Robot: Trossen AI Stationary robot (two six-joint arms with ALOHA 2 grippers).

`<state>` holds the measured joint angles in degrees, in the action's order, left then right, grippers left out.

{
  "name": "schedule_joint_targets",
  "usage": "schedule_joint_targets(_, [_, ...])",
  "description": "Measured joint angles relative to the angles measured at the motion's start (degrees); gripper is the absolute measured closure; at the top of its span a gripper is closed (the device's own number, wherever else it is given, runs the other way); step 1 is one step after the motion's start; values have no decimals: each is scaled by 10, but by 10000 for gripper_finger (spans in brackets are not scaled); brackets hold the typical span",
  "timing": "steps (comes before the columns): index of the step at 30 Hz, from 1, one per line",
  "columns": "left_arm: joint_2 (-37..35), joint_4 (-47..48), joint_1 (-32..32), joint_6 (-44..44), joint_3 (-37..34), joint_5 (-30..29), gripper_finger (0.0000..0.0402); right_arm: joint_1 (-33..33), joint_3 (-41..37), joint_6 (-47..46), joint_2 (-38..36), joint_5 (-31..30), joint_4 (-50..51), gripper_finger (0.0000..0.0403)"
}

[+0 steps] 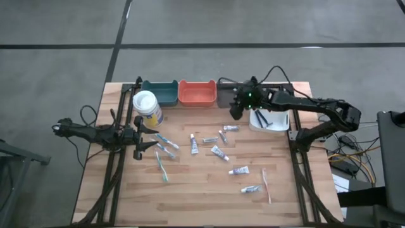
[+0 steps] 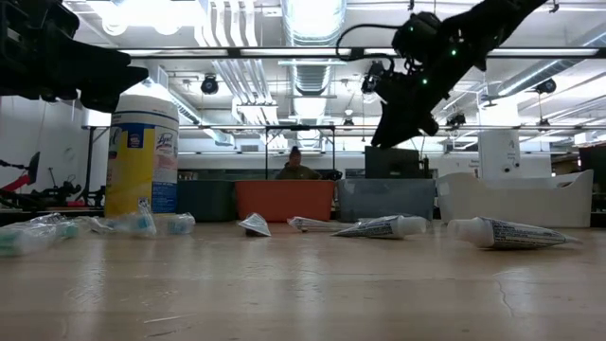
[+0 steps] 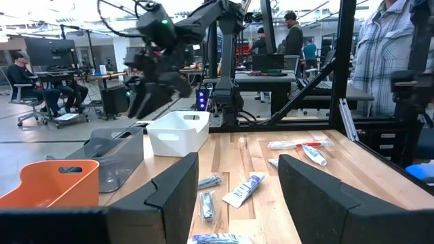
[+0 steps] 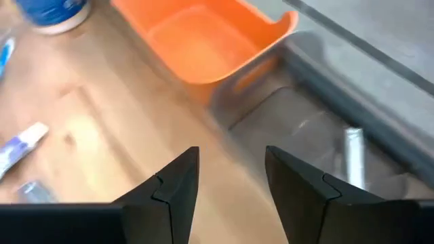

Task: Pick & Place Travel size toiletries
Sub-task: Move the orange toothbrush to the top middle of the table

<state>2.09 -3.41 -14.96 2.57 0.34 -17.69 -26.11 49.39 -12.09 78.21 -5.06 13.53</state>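
Toiletries lie scattered over the middle of the wooden table (image 1: 202, 190) in the high view: small tubes (image 1: 217, 152) mid-frame, two more tubes (image 1: 238, 170) lower right of centre, a teal toothbrush (image 1: 162, 166) left of centre, a pink toothbrush (image 1: 266, 185) lower right. Along the table's upper edge sit a teal bin (image 1: 160, 92), orange bin (image 1: 197, 92), grey bin (image 1: 226, 96) and, to the right, a white bin (image 1: 271, 120) with dark stick-like pieces in it. A wipes canister (image 1: 147, 107) stands upper left, just below the teal bin. Right gripper (image 1: 236, 109) hangs over the front edge of the grey bin, jaws apart and empty, nearest tube (image 1: 231, 128) just below it in frame, not touching. Left gripper (image 1: 148, 135) is raised well above the tabletop at left of the table, fingers spread, nothing held, with wrapped toothbrushes just right of it. Low view shows the right gripper (image 2: 402, 114) well above the tabletop, and tubes (image 2: 383, 226) lying flat in front of the bins; height does not read from the high view. Right wrist view shows a silver tube (image 4: 353, 157) lying inside the grey bin (image 4: 319, 135), blurred, not visible from above. Left wrist view shows people (image 3: 400, 61) standing beyond the table, and the white bin (image 3: 178, 133) beside the grey one.
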Motion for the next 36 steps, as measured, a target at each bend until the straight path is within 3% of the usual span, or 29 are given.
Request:
schedule_joint_targets(6, [0,0,0,0,0,0,193,92,0,-38,-3,-42,29,239])
schedule_joint_targets(25, [0,0,0,0,0,0,193,387,0,-163,-3,-56,133,239])
schedule_joint_targets(36, [0,0,0,0,0,0,193,553,0,-351,-3,-19,234,239])
